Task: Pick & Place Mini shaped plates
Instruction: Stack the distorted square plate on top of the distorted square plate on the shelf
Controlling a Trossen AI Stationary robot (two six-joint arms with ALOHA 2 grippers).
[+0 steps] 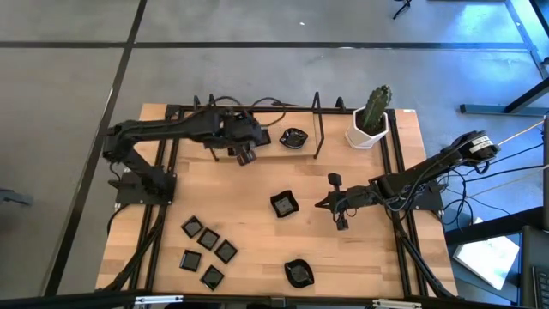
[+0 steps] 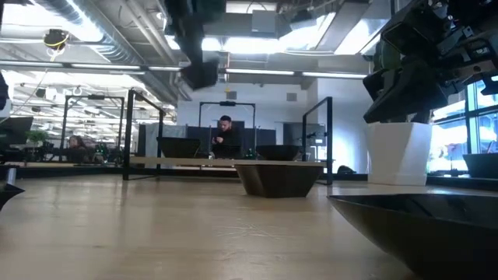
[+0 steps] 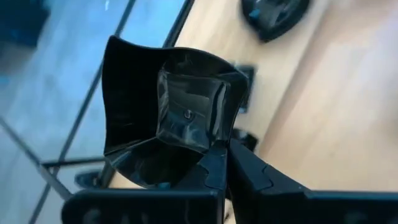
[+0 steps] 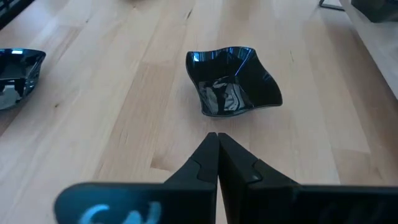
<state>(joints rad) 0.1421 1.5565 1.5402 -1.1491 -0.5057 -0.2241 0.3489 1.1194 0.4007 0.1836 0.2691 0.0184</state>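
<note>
My left gripper [image 1: 246, 156] hangs over the far part of the table, shut on a glossy black raised-rim square dish [image 3: 168, 118]. A wavy-edged dish [image 1: 293, 137] rests on its base just right of it. My right gripper [image 1: 330, 203] is shut with nothing in it at mid-table, pointing at another wavy dish [image 4: 233, 81] that sits flat on the wood a little ahead of the fingertips. Several small flat square plates [image 1: 206, 249] lie at the near left. One more dish [image 1: 298, 273] sits near the front edge. My left gripper pinches the square dish by its rim wall [image 3: 214, 154] near one corner, between the two fingers [image 3: 249, 177]. The dish is lifted clear of the table and tilted, its hollow turned toward the wrist camera.
A white pot with a cactus [image 1: 371, 120] stands at the far right corner. Black upright frame bars [image 1: 319, 120] run along the far edge and down both sides. Bare wood lies between the small squares and the middle dish.
</note>
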